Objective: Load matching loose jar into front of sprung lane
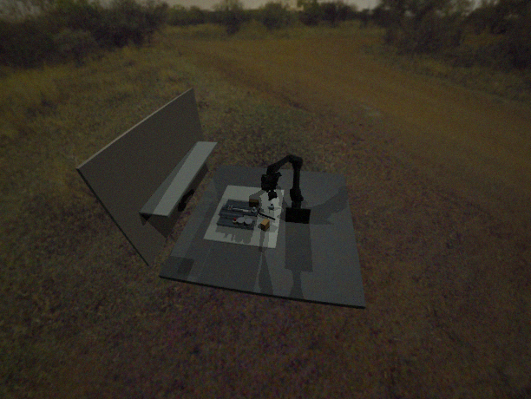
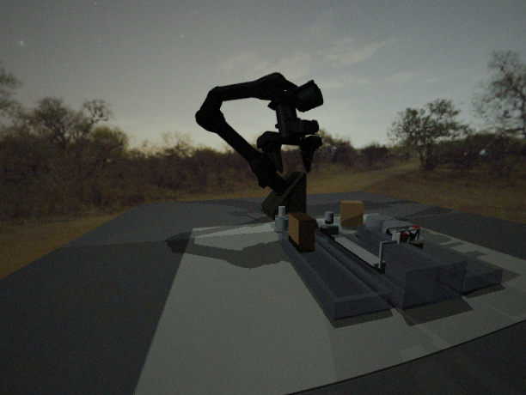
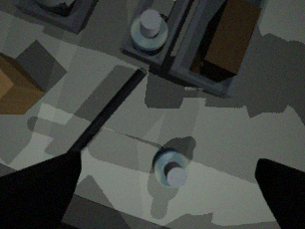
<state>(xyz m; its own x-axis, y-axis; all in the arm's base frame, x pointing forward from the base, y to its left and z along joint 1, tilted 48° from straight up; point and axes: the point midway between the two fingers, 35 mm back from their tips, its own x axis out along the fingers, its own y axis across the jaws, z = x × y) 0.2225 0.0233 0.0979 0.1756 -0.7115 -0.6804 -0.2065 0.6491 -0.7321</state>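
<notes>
The loose jar (image 3: 170, 169) (image 2: 281, 219) (image 1: 271, 206), pale blue with a grey cap, stands upright on the light mat (image 2: 241, 300) just in front of the lanes. A like jar (image 3: 150, 31) (image 2: 329, 216) stands at the front end of a lane of the grey lane rack (image 2: 344, 296) (image 1: 230, 214). My gripper (image 3: 170, 164) (image 2: 292, 165) (image 1: 270, 191) is open and empty. It hangs well above the loose jar, pointing down, with one finger on each side of it in the wrist view. The pusher plate is not clear to me.
A brown box (image 3: 226, 37) (image 2: 302, 231) sits at the front of the neighbouring lane. A second brown box (image 3: 15, 85) (image 2: 351, 213) and a thin dark rod (image 3: 107, 112) lie on the mat. A grey wall with a shelf (image 1: 182, 178) stands to the left.
</notes>
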